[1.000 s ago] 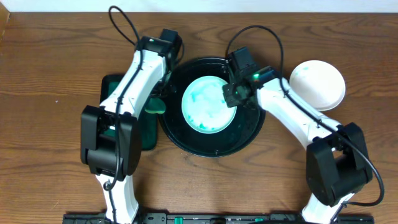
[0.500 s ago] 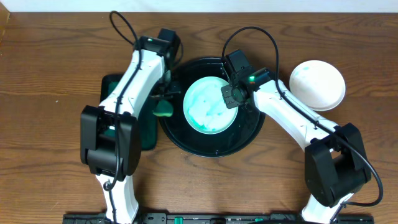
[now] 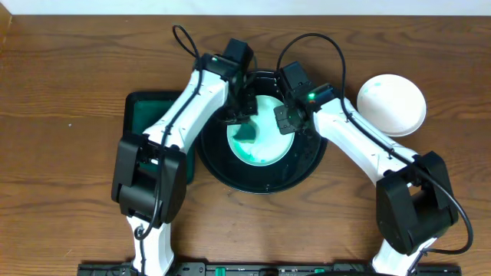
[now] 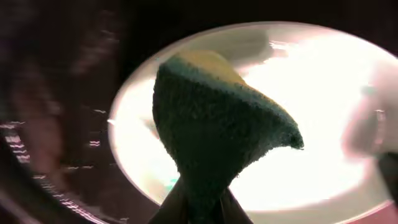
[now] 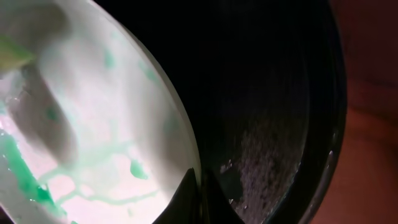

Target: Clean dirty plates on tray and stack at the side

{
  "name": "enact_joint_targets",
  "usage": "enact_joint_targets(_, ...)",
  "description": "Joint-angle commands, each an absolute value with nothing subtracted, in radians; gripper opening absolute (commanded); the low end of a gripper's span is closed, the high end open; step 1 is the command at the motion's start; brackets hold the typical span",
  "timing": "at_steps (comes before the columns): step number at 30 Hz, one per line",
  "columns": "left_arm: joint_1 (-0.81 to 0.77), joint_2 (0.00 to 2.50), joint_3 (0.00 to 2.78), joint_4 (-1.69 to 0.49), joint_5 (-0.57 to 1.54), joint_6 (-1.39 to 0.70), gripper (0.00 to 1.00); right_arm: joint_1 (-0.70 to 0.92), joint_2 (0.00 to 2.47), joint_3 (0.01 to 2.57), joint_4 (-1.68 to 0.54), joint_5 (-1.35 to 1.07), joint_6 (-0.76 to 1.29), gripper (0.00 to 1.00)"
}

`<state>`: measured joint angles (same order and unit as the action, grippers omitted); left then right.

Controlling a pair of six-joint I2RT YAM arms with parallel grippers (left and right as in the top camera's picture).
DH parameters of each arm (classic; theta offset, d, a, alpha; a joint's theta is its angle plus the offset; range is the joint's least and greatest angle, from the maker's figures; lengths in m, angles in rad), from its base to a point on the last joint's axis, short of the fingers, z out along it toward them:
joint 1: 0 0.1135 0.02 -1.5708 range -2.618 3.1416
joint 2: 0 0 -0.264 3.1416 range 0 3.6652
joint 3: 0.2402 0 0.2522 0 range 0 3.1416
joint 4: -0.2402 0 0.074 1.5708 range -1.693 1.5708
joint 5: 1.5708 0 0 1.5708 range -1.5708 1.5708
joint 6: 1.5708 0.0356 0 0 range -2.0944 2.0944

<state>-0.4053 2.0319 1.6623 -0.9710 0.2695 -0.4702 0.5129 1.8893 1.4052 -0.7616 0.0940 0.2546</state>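
A white plate with teal-green smears lies in the round black tray. My right gripper is shut on the plate's right rim; the right wrist view shows the smeared plate pinched at its edge over the tray. My left gripper is shut on a green sponge and holds it on the plate's left part. In the left wrist view the sponge rests over the bright plate. A clean white plate lies on the wood tabletop at the right.
A rectangular dark green tray sits left of the black tray, partly under my left arm. Cables arch over both arms near the table's back. Bare wood tabletop lies left and front.
My left gripper has carried the sponge right, from the black tray's left rim onto the plate. My right gripper has kept its hold on the plate's right rim.
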Motion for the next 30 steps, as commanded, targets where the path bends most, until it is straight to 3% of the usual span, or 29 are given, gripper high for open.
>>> enact_joint_targets(1, -0.417, 2.02, 1.645, -0.939, 0.332, -0.555, 0.07, 0.493, 1.864, 1.423, -0.78, 0.039, 0.405, 0.01)
enact_joint_targets(10, -0.453, 2.02, 1.645, -0.876, 0.333, -0.695, 0.07, 0.49, 1.865, 1.423, -0.793, 0.016, 0.527, 0.01)
enact_joint_targets(30, -0.541, 2.132, 1.639, -0.82, 0.382, -0.759, 0.07, 0.49, 1.865, 1.423, -0.793, -0.009, 0.538, 0.01)
